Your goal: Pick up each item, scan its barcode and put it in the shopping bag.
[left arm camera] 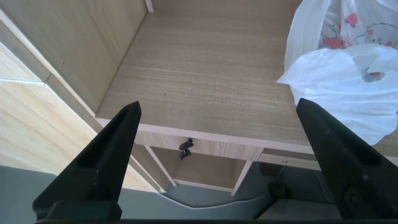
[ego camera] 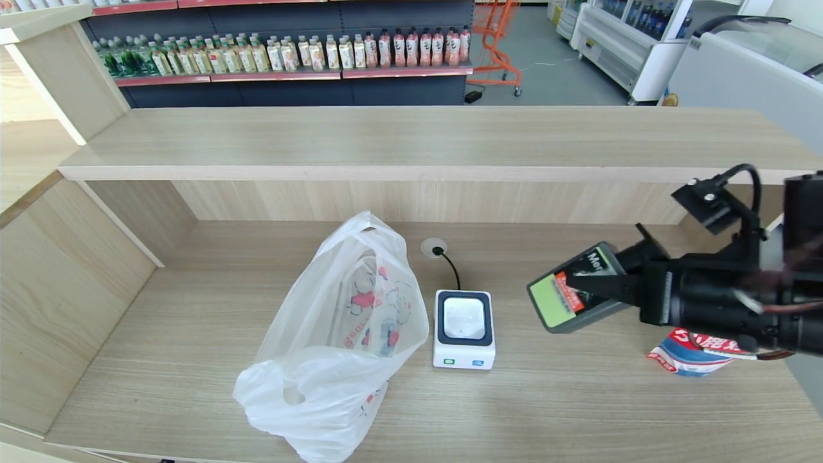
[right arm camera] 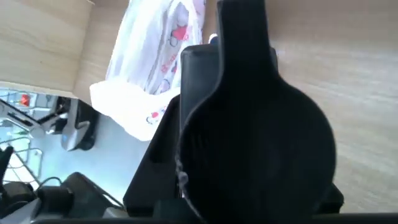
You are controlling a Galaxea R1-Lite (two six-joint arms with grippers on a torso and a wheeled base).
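Overhead, from the head view: dark grey rectangular box point(ego camera: 572, 296) with a green and red label, clamped between the closed fingers of the right gripper point(ego camera: 601, 276) and held in the air just right of the white square barcode scanner point(ego camera: 464, 328), label face turned up toward the head camera. Left of the scanner, touching its side, white plastic shopping bag point(ego camera: 334, 334) with cartoon print, slumped open on the light wood counter point(ego camera: 193, 360). Under the right arm, flat on the counter, red, white and blue packet point(ego camera: 691, 354). Behind the scanner, black cable point(ego camera: 450, 263) running to a round port.

From the left wrist: left gripper point(left arm camera: 219, 109) spread wide, holding and touching nothing, hanging off the counter's near edge, well apart from the bag.

From the right wrist: box close up as a dark mass, bag beyond it.
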